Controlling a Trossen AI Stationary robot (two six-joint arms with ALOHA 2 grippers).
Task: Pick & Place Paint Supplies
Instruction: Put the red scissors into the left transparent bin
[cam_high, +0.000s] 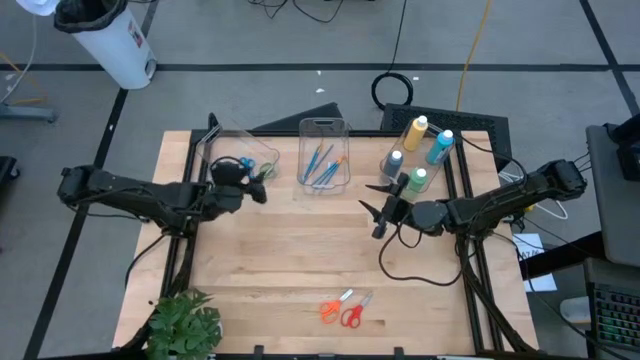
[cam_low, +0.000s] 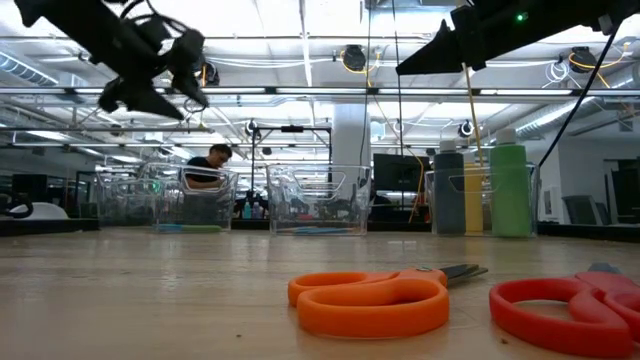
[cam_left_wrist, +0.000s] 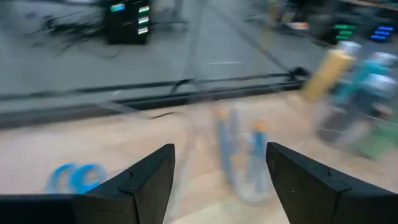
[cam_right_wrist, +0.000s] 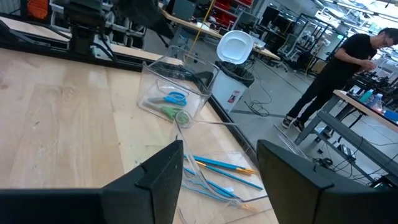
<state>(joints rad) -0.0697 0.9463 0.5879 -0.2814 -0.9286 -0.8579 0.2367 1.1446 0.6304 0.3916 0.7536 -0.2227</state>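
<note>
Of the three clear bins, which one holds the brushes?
The middle bin, between the left bin with blue and green scissors and the right one with paint bottles; its brushes have blue handles.

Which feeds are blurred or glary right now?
Left wrist view: motion-blurred; brushes and paint bottles smear. Low view: bright ceiling lights silhouette both arms; orange scissors loom large. High and right wrist views: sharp.

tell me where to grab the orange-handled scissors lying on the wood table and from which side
Grip the orange-handled scissors from straight above, at the narrow neck where the handle loops meet the blades. They lie flat on the wooden table, so a side approach finds little to catch. The red-handled scissors lie close on one side, so probably set the fingers across the neck, clear of them.
</note>
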